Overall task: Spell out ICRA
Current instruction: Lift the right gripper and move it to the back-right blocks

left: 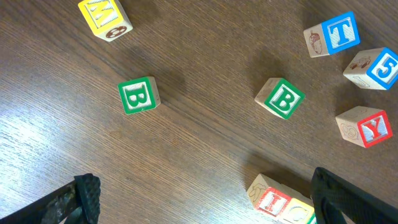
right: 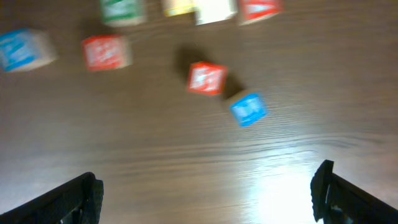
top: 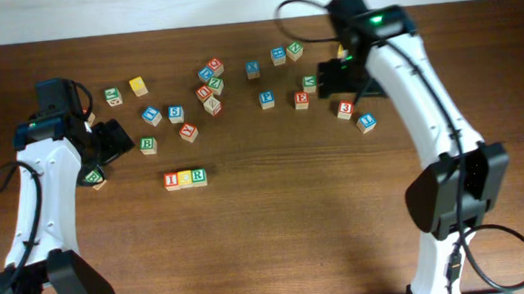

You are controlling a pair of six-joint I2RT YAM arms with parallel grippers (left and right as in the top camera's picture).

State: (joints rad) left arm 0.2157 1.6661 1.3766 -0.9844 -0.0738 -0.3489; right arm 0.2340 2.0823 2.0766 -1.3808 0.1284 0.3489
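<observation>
Three cubes stand side by side in a row at the table's front left: the red "I" (top: 171, 180), the yellow-faced C (top: 185, 178) and the green "R" (top: 198, 176). The left wrist view catches the "I" (left: 272, 202) and the C (left: 298, 213) at its bottom edge, beside my right-hand finger. My left gripper (top: 116, 140) (left: 205, 199) hangs open and empty, left of the row. My right gripper (top: 331, 77) (right: 208, 193) is open near loose cubes at the back right, holding nothing. I cannot pick out the red "A" in any view; the right wrist view is blurred.
Loose cubes are scattered across the back of the table. Two green "B" cubes (left: 138, 95) (left: 281, 98), a blue "T" (left: 333, 34), a blue "5" (left: 373, 67) and a red "Y" (left: 367, 127) lie near my left gripper. A red cube (right: 206, 79) and a blue one (right: 249, 109) lie ahead of my right gripper.
</observation>
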